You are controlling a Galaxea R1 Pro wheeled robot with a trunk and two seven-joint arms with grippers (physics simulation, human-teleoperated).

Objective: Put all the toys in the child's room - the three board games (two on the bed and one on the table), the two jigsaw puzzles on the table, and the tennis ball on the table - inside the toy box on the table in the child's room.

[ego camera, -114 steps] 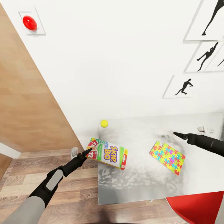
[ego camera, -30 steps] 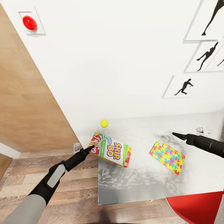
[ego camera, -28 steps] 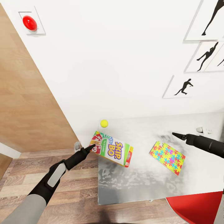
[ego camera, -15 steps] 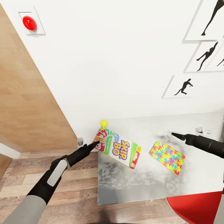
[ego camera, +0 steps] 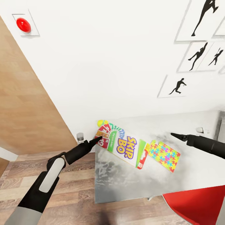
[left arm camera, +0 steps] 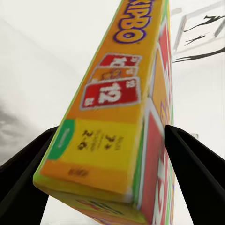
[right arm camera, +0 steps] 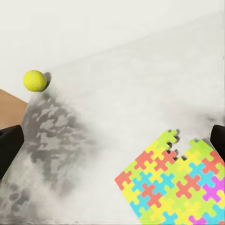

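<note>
My left gripper (ego camera: pixel 97 139) is shut on the near end of a yellow-green-red "Skip-Bo" board game (ego camera: pixel 126 147), held over the table's left corner. In the left wrist view the board game (left arm camera: pixel 117 108) sits between both fingers (left arm camera: pixel 28 178). The tennis ball (ego camera: pixel 101 122) peeks out behind the box's far corner and lies bare in the right wrist view (right arm camera: pixel 35 80). One jigsaw puzzle (ego camera: pixel 164 152) lies flat just right of the box, its edge (right arm camera: pixel 173 183) near my right gripper (ego camera: pixel 173 135), which hovers open above the table (ego camera: pixel 175 178). The bed and toy box are out of view.
A red seat (ego camera: pixel 197 203) juts in at the table's front right. A white wall with black silhouette pictures (ego camera: pixel 176 86) and a red button (ego camera: pixel 23 25) backs the table. A wooden door panel (ego camera: pixel 25 109) and plank floor (ego camera: pixel 72 190) lie left.
The left gripper has carried the Skip-Bo box up and to the right, so it now covers part of the ball and nears the puzzle. The head view has shifted slightly.
</note>
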